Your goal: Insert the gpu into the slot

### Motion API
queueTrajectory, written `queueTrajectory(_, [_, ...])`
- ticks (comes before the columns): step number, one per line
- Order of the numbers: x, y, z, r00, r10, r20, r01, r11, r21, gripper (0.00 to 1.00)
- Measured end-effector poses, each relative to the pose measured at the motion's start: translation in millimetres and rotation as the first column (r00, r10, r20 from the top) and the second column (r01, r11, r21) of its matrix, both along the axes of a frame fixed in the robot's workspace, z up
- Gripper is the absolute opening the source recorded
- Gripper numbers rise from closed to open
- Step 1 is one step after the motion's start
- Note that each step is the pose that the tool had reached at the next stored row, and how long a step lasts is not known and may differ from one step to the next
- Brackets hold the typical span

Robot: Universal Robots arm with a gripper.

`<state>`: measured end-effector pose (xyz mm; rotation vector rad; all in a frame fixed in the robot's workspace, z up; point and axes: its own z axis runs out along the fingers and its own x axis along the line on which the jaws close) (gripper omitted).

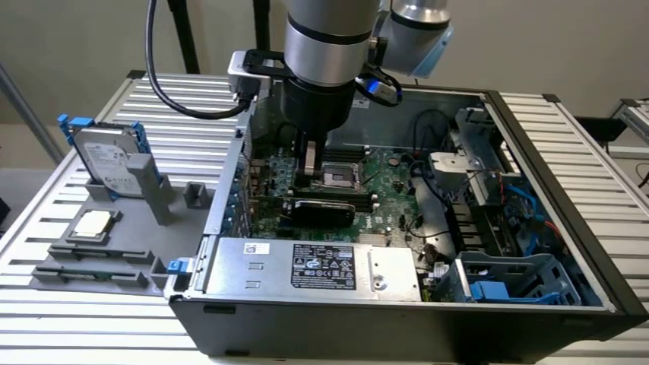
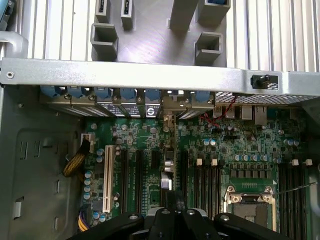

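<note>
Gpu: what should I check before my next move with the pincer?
1. Pincer shut on the gpu: no; nothing is in between the fingers.
2. Gpu edge parallel to the black strips on the board: ok.
3. Sight of the slot: cannot tell; the gpu covers it.
4. Gpu seated to full depth: cannot tell.
5. Yellow cables apart from the gpu: ok.
</note>
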<state>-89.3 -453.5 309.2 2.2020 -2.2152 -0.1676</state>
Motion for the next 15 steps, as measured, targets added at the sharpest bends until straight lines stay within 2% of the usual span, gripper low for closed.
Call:
queueTrajectory(8, [-1.7, 0.0, -0.3, 1.0, 0.0, 0.0014, 0.0, 1.0, 0.0001, 0.11])
queueTrajectory(12, [-12.6, 0.0, -2.7, 1.0, 0.0, 0.0014, 0.0, 1.0, 0.0, 0.11])
queueTrajectory(15, [-23.2, -0.1, -5.9, 1.0, 0.0, -0.0012, 0.0, 1.0, -0.0001, 0.11])
